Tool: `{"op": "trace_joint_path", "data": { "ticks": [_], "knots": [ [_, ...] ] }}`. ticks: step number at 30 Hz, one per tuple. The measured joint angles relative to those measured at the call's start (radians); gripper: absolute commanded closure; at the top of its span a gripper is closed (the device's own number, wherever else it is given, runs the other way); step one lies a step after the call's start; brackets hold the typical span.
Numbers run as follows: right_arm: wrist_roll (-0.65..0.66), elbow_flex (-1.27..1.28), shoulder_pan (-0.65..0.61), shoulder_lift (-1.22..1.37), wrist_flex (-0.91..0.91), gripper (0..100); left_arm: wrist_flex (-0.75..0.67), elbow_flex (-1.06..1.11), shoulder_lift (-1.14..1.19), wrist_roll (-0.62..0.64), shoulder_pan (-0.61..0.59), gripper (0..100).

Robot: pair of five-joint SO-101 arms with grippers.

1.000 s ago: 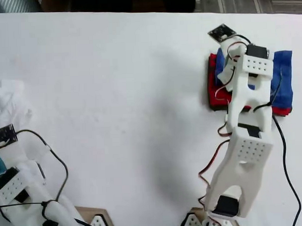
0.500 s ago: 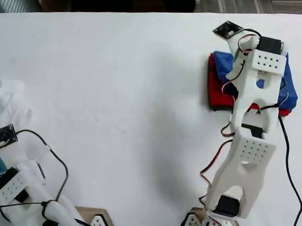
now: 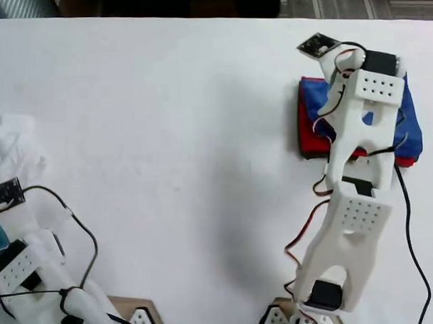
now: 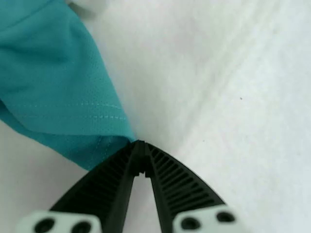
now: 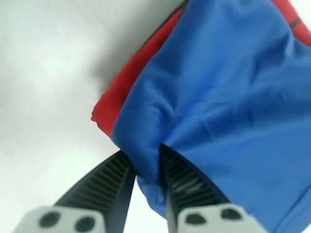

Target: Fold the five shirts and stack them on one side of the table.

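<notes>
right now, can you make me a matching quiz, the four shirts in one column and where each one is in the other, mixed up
Things:
1. blue shirt
2. red shirt
3. teal shirt
4. white shirt

Places:
a. crumpled at the edge of the table
b. pinched in the right hand
c. lying under another shirt
d. at the tips of the shut left hand

Pairs: 1-b, 2-c, 3-d, 4-a

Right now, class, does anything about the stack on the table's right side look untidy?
Yes. The blue shirt lies rumpled on the red shirt, bunched where the right gripper pinches its edge, and the two do not line up: a red strip shows along one side.
</notes>
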Motion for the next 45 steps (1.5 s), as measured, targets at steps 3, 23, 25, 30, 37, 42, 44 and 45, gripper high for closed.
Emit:
{"op": "trace_joint_path", "data": {
  "ticks": [3,23,25,30,37,42,44,45],
  "knots": [
    [0.0,0.002,-0.02,0.0,0.0,95.1,-0.003,0.0,0.0,0.0,0.0,97],
    [-0.219,0.008,-0.037,-0.295,-0.02,99.2,-0.003,0.0,0.0,0.0,0.0,97],
    [-0.305,0.029,-0.035,-0.295,-0.071,96.5,-0.003,0.0,0.0,0.0,0.0,97],
    [-0.431,0.192,-0.002,-0.192,-0.259,97.8,-0.003,0.0,0.0,0.0,0.0,97],
    [-0.445,0.249,0.075,0.009,-0.334,97.8,-0.003,0.0,0.0,0.0,0.0,97],
    [-0.427,0.235,0.081,0.021,-0.304,97.8,-0.003,0.0,0.0,0.0,0.0,97],
    [-0.427,0.198,0.092,0.02,-0.293,97.8,-0.003,0.0,0.0,0.0,0.0,97],
    [-0.427,0.172,0.098,0.011,-0.293,97.8,-0.003,0.0,0.0,0.0,0.0,97]
  ]
}}
